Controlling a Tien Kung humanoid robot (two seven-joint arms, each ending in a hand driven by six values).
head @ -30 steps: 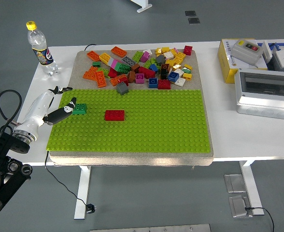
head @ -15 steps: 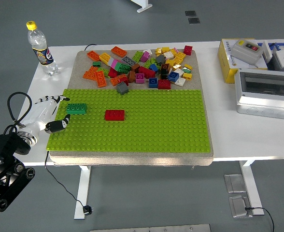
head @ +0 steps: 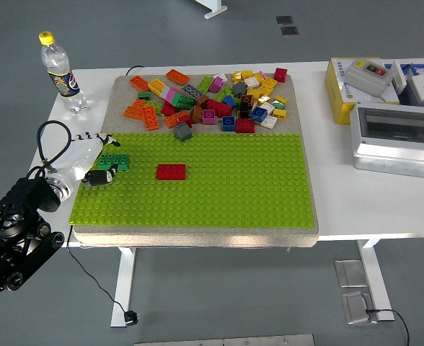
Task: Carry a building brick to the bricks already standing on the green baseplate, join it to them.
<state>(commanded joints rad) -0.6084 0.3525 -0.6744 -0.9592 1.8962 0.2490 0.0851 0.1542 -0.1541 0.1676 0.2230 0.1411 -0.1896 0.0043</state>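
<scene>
A green baseplate (head: pixel 219 187) lies on a beige mat. A red brick (head: pixel 171 171) stands on its left half. A dark green brick (head: pixel 118 163) stands near its left edge. My left hand (head: pixel 100 158) reaches in from the left and cups that brick's left end. Its fingers (head: pixel 96 137) are spread just behind the brick, and the thumb (head: pixel 100 176) is in front of it. I see no closed grasp. A pile of loose bricks (head: pixel 212 97) in many colours lies on the mat behind the baseplate. The right arm is out of view.
A plastic bottle (head: pixel 60 72) stands at the table's far left. A yellow box (head: pixel 356 86) and a grey-and-white electrical enclosure (head: pixel 396 137) stand at the right. A grey brick (head: pixel 182 132) lies at the baseplate's far edge. A black cable (head: pixel 50 140) loops by my left wrist.
The left hand drew back to the left off the dark green brick, leaving it on the plate. It has now come back to cup the brick's left end.
</scene>
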